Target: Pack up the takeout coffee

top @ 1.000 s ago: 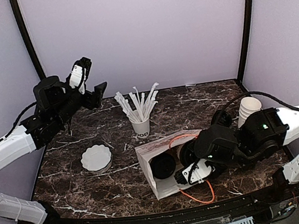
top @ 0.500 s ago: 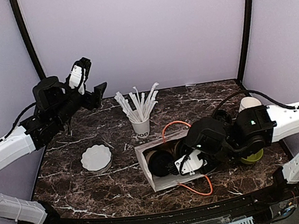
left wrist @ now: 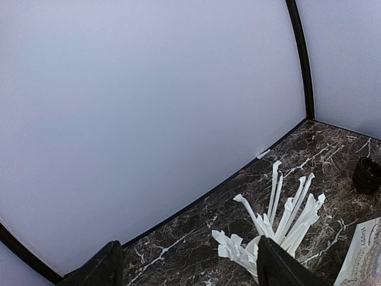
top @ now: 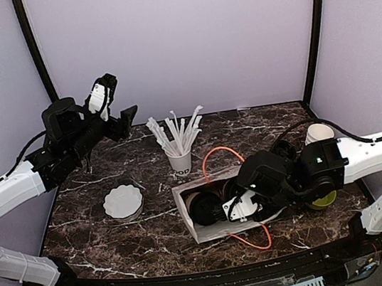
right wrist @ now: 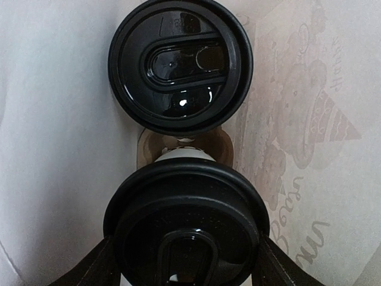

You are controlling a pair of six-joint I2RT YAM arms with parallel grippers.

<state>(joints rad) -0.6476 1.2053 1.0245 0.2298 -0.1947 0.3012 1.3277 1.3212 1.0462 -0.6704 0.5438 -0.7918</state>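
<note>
Two takeout coffee cups with black lids sit in a brown carrier (right wrist: pixel 184 146) inside a white paper bag (top: pixel 215 234) lying open at mid-table. In the right wrist view the farther lid (right wrist: pixel 180 65) is free, and the nearer lid (right wrist: pixel 187 220) fills the space between my right gripper's (right wrist: pixel 186 265) fingers. That right gripper (top: pixel 231 207) reaches into the bag's mouth and is shut on the nearer cup. One lid (top: pixel 201 208) shows in the top view. My left gripper (top: pixel 121 116) is open and empty, raised above the far left of the table (left wrist: pixel 189 268).
A white cup of wrapped straws (top: pixel 179 160) stands just behind the bag and also shows in the left wrist view (left wrist: pixel 268 238). A stack of lidless cups (top: pixel 317 134) is at the right. A fluted white disc (top: pixel 123 201) lies at the left. The bag's orange handle (top: pixel 216 159) loops over it.
My right gripper has moved left with the second cup, deeper into the bag beside the first cup. The bag has shifted and its orange handle has swung up. The left arm has not moved.
</note>
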